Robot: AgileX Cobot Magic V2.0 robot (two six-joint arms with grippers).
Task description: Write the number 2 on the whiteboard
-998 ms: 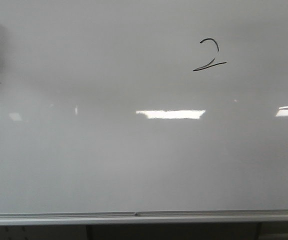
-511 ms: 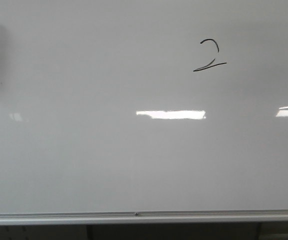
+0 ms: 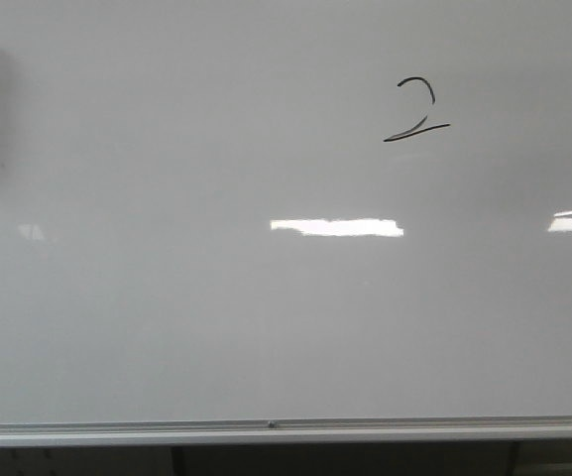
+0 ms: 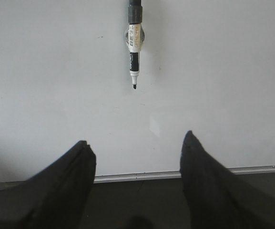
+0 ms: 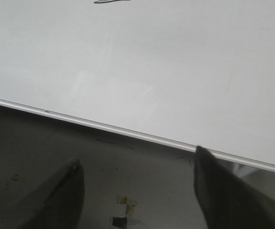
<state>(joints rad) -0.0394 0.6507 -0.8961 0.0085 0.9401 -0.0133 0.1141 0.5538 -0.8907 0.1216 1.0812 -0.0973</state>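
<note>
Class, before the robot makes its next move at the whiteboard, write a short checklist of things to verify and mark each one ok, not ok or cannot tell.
1. Number 2 is written on the whiteboard: ok.
2. Its strokes are legible and unsmudged: ok.
3. Marker is out of the grippers, against the board with its tip uncapped: ok.
4. Left gripper is open and empty: ok.
5. Right gripper is open and empty: ok.
6. Marker is held firmly there: cannot tell.
</note>
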